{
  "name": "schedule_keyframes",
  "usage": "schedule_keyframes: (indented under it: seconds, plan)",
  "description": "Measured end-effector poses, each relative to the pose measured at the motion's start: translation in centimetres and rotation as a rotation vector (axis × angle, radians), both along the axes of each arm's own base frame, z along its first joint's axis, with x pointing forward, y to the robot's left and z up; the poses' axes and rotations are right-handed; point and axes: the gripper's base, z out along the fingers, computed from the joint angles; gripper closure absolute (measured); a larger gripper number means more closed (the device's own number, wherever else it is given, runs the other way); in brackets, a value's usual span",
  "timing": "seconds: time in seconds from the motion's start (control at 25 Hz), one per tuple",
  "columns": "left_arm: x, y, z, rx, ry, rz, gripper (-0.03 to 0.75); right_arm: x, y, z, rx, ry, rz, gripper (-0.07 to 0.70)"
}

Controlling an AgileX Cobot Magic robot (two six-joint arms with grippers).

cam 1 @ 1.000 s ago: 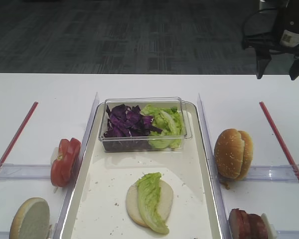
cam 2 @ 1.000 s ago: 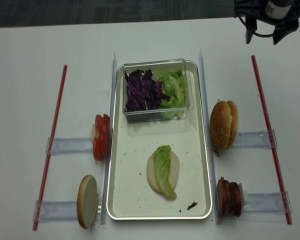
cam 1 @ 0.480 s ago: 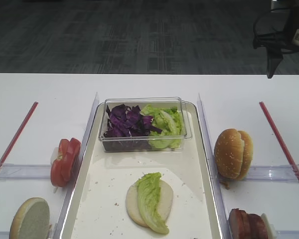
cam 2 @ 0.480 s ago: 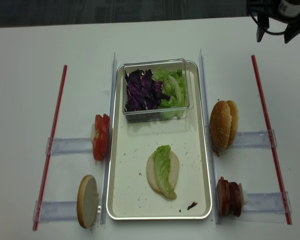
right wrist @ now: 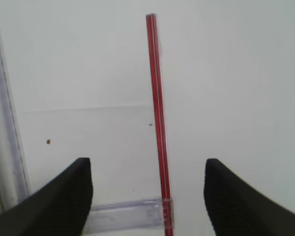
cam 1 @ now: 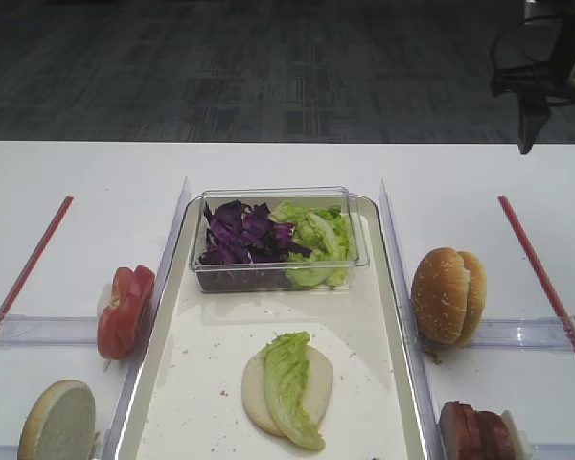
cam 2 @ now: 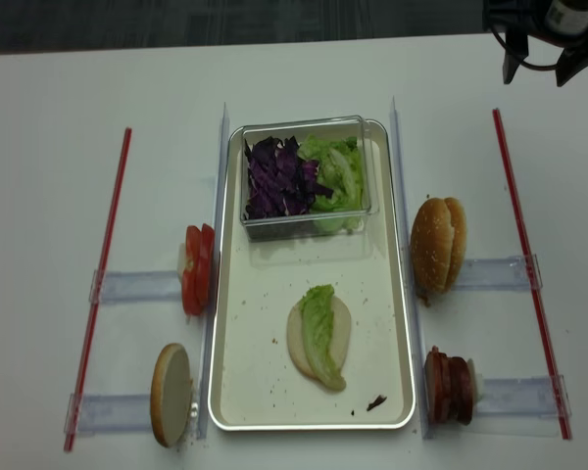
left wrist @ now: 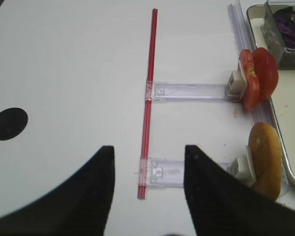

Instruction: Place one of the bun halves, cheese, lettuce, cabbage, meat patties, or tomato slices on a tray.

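A bun half lies on the tray with the lettuce draped over it. Purple cabbage fills the left of a clear tub. Tomato slices and another bun half stand left of the tray. Two bun halves and the meat patties stand right of it. No cheese is in view. My right gripper hangs open and empty over the far right corner, above a red strip. My left gripper is open and empty above the left red strip.
Green leaves share the tub at the tray's far end. Clear plastic rails hold the food on both sides. Red strips run along each outer side. A dark scrap lies in the tray's near right corner.
My right gripper has drifted to the right, toward the table's far right corner, still open. The food and the tray have not moved.
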Motion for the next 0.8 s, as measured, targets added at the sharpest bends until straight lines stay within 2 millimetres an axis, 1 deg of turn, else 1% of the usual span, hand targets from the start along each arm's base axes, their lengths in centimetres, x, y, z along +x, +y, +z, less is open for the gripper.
schedule_keyframes:
  seconds: [0.2, 0.36, 0.4, 0.6, 0.72, 0.8]
  plan:
    - [0.0, 0.0, 0.0, 0.0, 0.0, 0.0, 0.413, -2.2, -0.2, -0.2, -0.024, 0.037, 0.011, 0.122]
    - [0.0, 0.0, 0.0, 0.0, 0.0, 0.0, 0.413, -4.2, -0.3, 0.2, -0.025, 0.051, 0.014, 0.122]
    - [0.0, 0.0, 0.0, 0.0, 0.0, 0.0, 0.413, -4.7, -0.3, 0.5, -0.025, 0.046, 0.014, 0.122]
    - [0.0, 0.0, 0.0, 0.0, 0.0, 0.0, 0.413, -7.9, -0.3, 1.7, -0.025, 0.034, 0.014, 0.123]
    - [0.0, 0.0, 0.0, 0.0, 0.0, 0.0, 0.413, -10.0, -0.4, 2.0, -0.025, 0.034, 0.014, 0.123]
    - [0.0, 0.0, 0.0, 0.0, 0.0, 0.0, 0.413, -11.6, -0.5, 1.9, -0.037, 0.044, 0.016, 0.123]
